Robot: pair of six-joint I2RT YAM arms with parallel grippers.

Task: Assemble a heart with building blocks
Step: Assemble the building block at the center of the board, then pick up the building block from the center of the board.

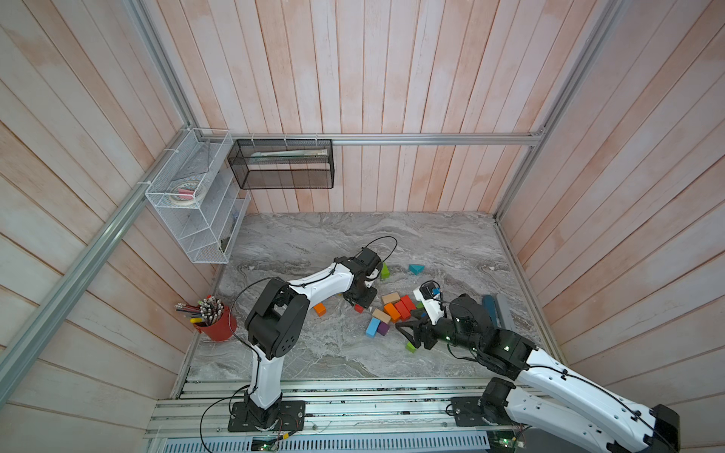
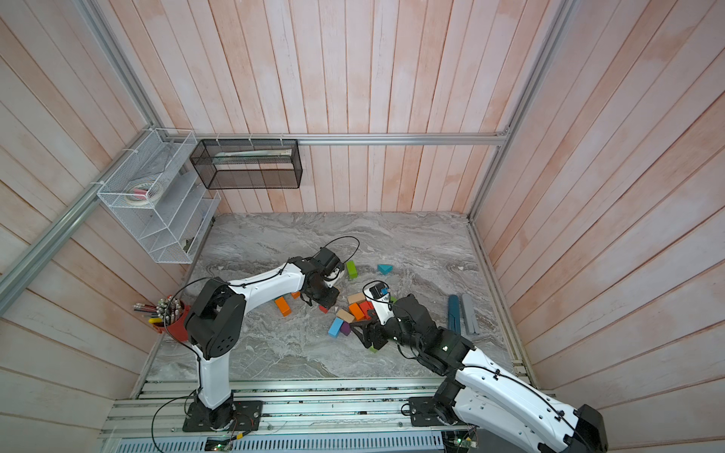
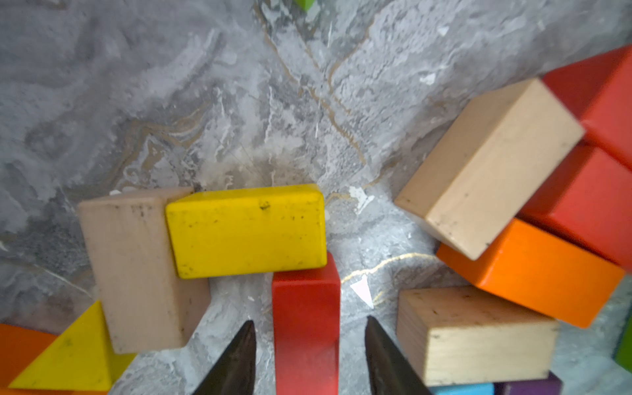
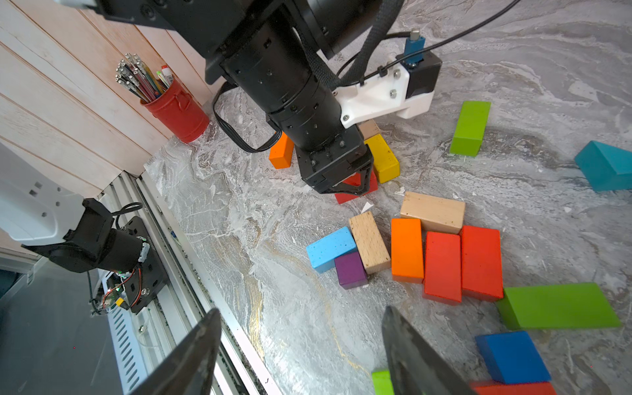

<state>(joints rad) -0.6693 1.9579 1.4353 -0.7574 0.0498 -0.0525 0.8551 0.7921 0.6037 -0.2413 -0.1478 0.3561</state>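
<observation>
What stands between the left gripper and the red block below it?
Nothing visible. The left gripper is open, with one finger on each side of the red block and bare table in both gaps. The yellow block sits at the red block's far end, beyond the fingertips.

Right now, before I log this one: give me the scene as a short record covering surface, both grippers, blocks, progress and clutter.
surface: grey marble tabletop
left gripper: open, jaws either side of a red block, a gap showing on each side
right gripper: open, nothing between the jaws
main cluster: orange brick and two red bricks side by side
progress: no heart outline visible yet
clutter: red cup of pencils at the table's edge
</observation>
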